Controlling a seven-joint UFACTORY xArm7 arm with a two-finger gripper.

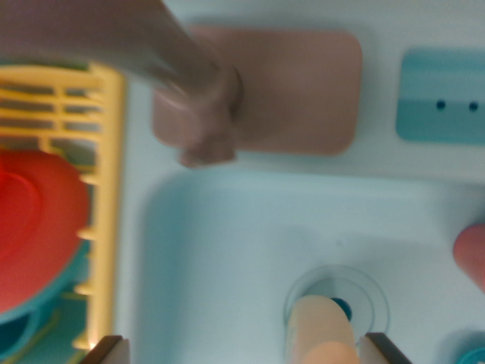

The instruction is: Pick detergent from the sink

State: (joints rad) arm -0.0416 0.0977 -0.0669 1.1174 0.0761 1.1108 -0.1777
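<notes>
**Peach detergent bottle stands between the end effector's fingers over the sink drain**

The detergent [323,331] is a smooth, rounded, pale peach-orange bottle, seemingly plastic, seen from above and cut off by the bottom edge of the wrist view. Its long axis runs roughly up and down in the picture, the rounded end pointing toward the drain [337,302], a clear circular ring with a dark teal centre, which the bottle partly covers. It sits inside the sink [227,250], a pale white basin with rounded corners.

The end effector [242,350] shows as 2 dark fingers with pale faces at the bottom edge, spread wide, 1 at each side. The finger at the wrist view's right is just beside the bottle; whether it touches cannot be told.

A blurred pink faucet [198,114] rises from a flat pink plate with rounded corners. At the wrist view's left a yellow slatted rack [106,189] holds a red dish [34,220]. A teal striped block [439,95] with 2 dark dots lies on the bench at upper right.
</notes>
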